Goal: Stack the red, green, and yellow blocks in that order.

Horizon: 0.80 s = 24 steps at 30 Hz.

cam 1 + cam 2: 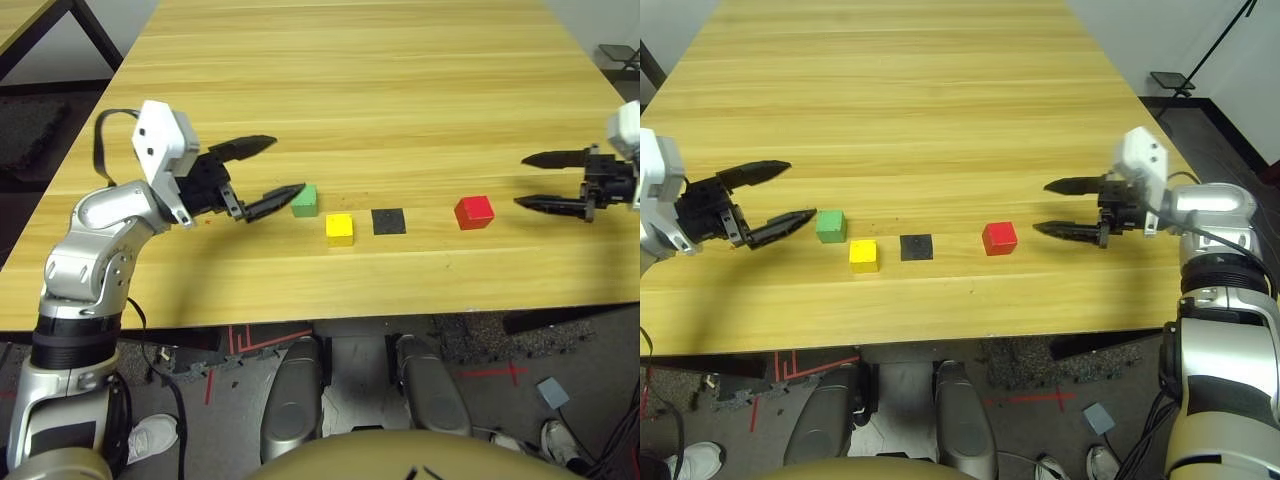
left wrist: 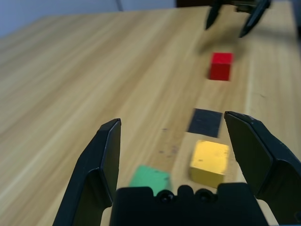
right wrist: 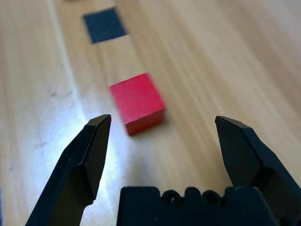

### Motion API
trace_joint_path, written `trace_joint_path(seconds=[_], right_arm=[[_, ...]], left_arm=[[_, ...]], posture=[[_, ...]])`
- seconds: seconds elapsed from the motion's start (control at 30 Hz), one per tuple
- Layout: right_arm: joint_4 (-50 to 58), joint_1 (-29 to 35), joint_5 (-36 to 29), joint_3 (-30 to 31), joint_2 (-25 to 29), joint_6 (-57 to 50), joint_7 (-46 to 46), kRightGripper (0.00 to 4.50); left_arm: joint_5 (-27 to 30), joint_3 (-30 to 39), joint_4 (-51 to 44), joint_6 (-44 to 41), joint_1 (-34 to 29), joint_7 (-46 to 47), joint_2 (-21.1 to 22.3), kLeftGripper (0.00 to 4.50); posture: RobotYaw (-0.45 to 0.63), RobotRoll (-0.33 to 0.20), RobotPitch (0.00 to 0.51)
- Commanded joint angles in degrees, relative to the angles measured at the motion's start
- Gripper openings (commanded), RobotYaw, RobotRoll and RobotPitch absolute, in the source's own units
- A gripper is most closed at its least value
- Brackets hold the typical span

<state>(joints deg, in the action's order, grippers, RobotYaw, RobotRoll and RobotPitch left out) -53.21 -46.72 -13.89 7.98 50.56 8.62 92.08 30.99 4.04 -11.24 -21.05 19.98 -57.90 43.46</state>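
Three cubes lie in a row near the table's front. The green block (image 1: 305,200) is leftmost, the yellow block (image 1: 340,229) sits just right of it and nearer the front edge, and the red block (image 1: 474,212) lies to the right. My left gripper (image 1: 274,169) is open, its near fingertip well above the table, higher than the green block. In the left wrist view the green block (image 2: 150,178) and yellow block (image 2: 209,163) lie ahead between the fingers. My right gripper (image 1: 1048,207) is open, a short gap right of the red block (image 3: 138,102).
A flat black square patch (image 1: 388,221) lies on the wooden table (image 1: 400,90) between the yellow and red blocks. The far half of the table is bare wood. The table's front edge runs just below the blocks.
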Motion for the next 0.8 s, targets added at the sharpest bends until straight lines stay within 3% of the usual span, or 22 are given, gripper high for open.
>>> trace_joint_path(seconds=[0.03, 0.33, 0.7, 0.8], right_arm=[[1.4, -1.4, -2.4, 6.9, 1.3, 1.3, 0.4, 4.50], [-4.9, -7.1, 0.7, 14.6, -2.9, 6.7, 0.4, 4.50], [-11.9, -10.3, 7.9, 14.7, -8.2, 9.8, 0.4, 4.50], [-13.1, -10.8, 10.3, 13.8, -8.9, 10.6, 0.3, 3.90]], left_arm=[[-2.6, -2.9, 2.3, 1.3, 1.3, -1.2, -1.1, 4.49], [-5.7, -5.2, 2.2, 2.2, 0.7, -0.5, -3.5, 4.49], [-7.7, -5.3, 0.8, 2.0, 0.3, 0.5, -4.7, 4.49], [-7.7, -5.1, 0.5, 1.7, 0.5, 0.3, -4.3, 4.50]], posture=[[0.19, -0.106, 0.136], [0.24, -0.116, 0.131], [0.29, -0.120, 0.138], [0.30, -0.118, 0.139]])
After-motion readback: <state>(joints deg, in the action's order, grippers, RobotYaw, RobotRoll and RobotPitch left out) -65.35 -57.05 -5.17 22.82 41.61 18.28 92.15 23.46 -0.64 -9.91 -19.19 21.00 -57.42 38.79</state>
